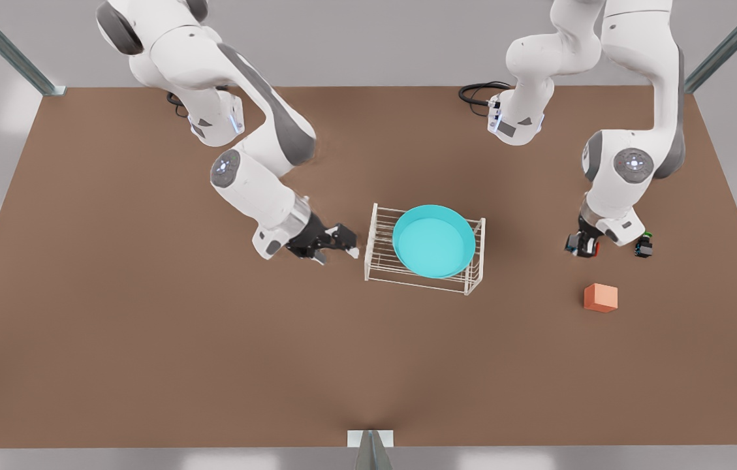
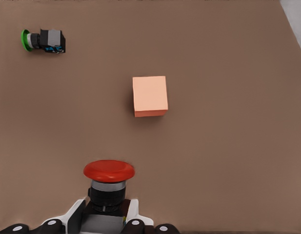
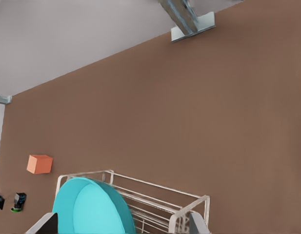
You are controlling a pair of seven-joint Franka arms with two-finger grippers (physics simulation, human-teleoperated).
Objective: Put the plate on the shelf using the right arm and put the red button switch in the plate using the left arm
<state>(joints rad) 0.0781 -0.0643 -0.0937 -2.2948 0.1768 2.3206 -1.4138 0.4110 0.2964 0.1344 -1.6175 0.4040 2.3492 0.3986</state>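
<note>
Plate (image 1: 434,241) sits on top of the shelf (image 1: 378,251), mid-table (image 1: 146,339), covering most of the slatted top; right gripper (image 1: 342,246) hangs just beside the shelf's end on the front view's left, fingers spread w/ nothing between them, not touching plate or shelf. Red button switch (image 2: 109,181) is well apart from the shelf on the front view's right, pinched by its dark body in the left gripper (image 2: 105,219) up above the table, cap pointing away from the wrist. Green-cap switch (image 2: 43,40) lies near it, farther from the shelf, w/ orange cube (image 2: 150,95) close by toward the table's near edge.
</note>
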